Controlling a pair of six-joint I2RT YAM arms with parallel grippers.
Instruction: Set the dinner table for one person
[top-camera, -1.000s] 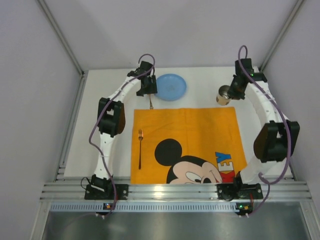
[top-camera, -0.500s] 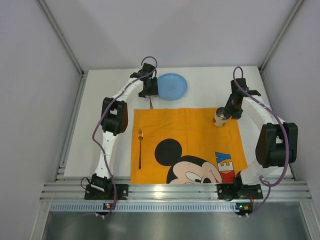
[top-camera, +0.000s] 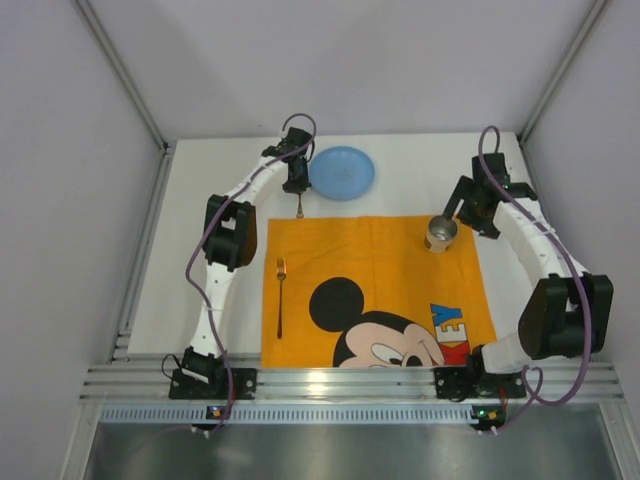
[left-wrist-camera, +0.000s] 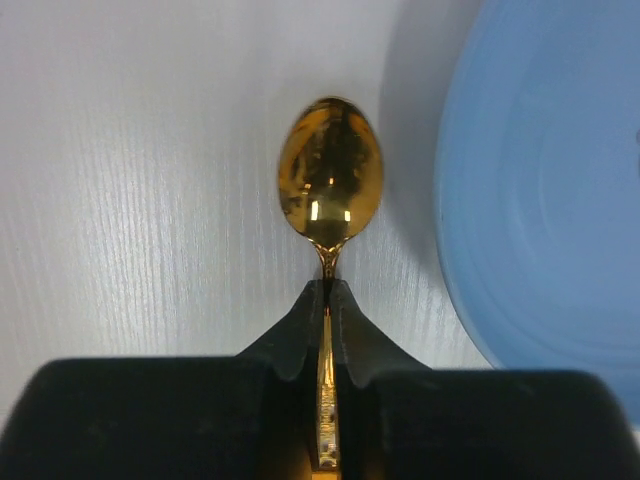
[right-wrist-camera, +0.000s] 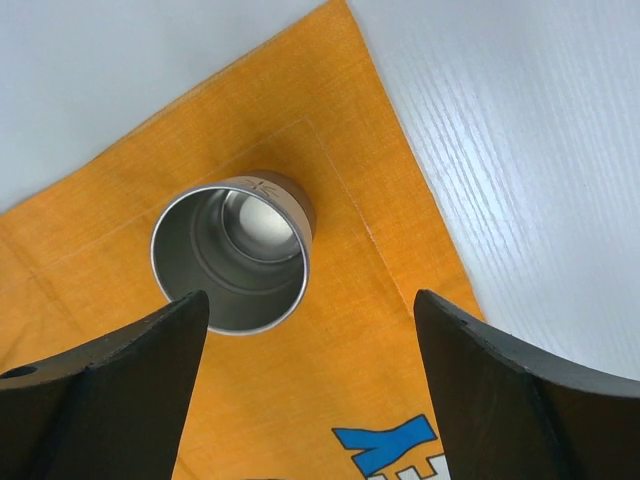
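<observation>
On the white dinner table (top-camera: 168, 262) lies an orange Mickey Mouse placemat (top-camera: 385, 258). A steel cup (top-camera: 440, 233) stands upright on its far right corner (right-wrist-camera: 232, 262). My right gripper (top-camera: 460, 208) hovers just right of the cup, open (right-wrist-camera: 310, 297), and nothing is between its fingers. A gold spoon (top-camera: 299, 208) lies on the table left of the blue plate (top-camera: 342, 172). My left gripper (top-camera: 295, 186) is shut on the spoon's handle (left-wrist-camera: 328, 285). The spoon's bowl (left-wrist-camera: 330, 170) sticks out ahead of the fingertips.
A second gold utensil (top-camera: 280, 298) lies lengthwise along the placemat's left edge. The blue plate (left-wrist-camera: 550, 200) lies close on the right of the held spoon. Grey walls and metal rails border the table on all sides.
The right gripper carried the cup from the bare table onto the placemat's corner, let go and opened wide. The left gripper closed on the spoon's handle.
</observation>
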